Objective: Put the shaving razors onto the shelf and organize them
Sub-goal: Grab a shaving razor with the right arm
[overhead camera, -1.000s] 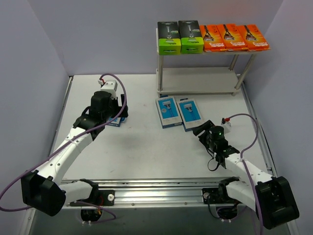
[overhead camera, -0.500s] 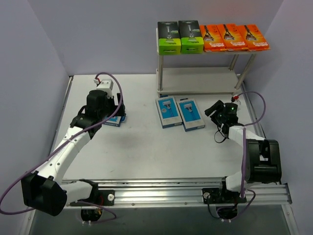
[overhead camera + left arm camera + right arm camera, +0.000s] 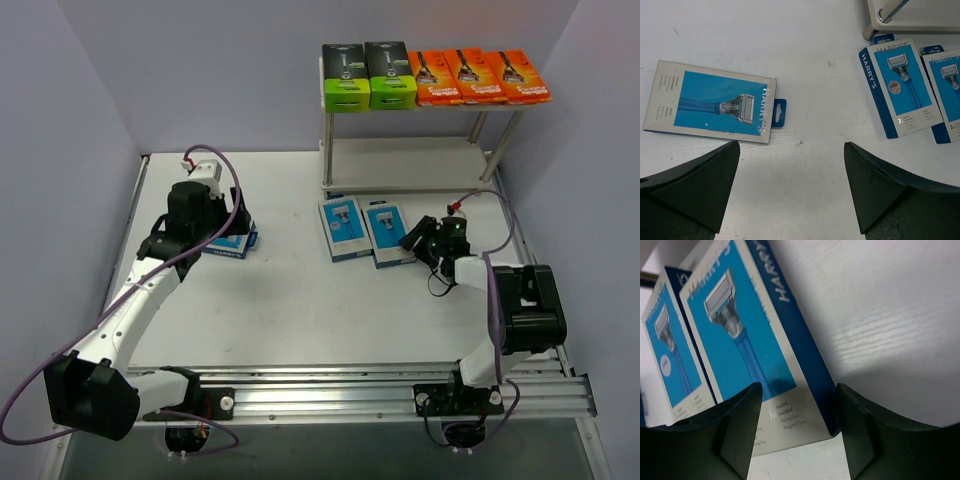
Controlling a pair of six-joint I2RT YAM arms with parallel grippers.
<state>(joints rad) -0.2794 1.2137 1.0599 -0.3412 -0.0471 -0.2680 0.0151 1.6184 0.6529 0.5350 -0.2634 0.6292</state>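
Observation:
The shelf [image 3: 410, 165] stands at the back right; its top board carries two black and lime-green shaving razors [image 3: 368, 75] and three orange ones [image 3: 478, 76]. Two light blue packs [image 3: 345, 228] [image 3: 390, 233] lie side by side on the table in front of it. A third blue pack [image 3: 234, 243] [image 3: 710, 102] lies flat further left. My left gripper [image 3: 222, 232] [image 3: 791, 145] hovers open over bare table just short of that pack. My right gripper [image 3: 415, 240] [image 3: 799, 386] is low and open, its jaws astride the near corner of the right blue pack [image 3: 745, 345] without gripping it.
The shelf's foot and post [image 3: 880, 20] stand just beyond the two blue packs. The lower shelf board is bare. Purple walls close in the table on both sides and at the back. A metal rail [image 3: 330, 385] runs along the near edge.
My right arm has moved a little back and down to the right blue pack's corner, jaws narrowing slightly. My left arm has drifted left and back, still open.

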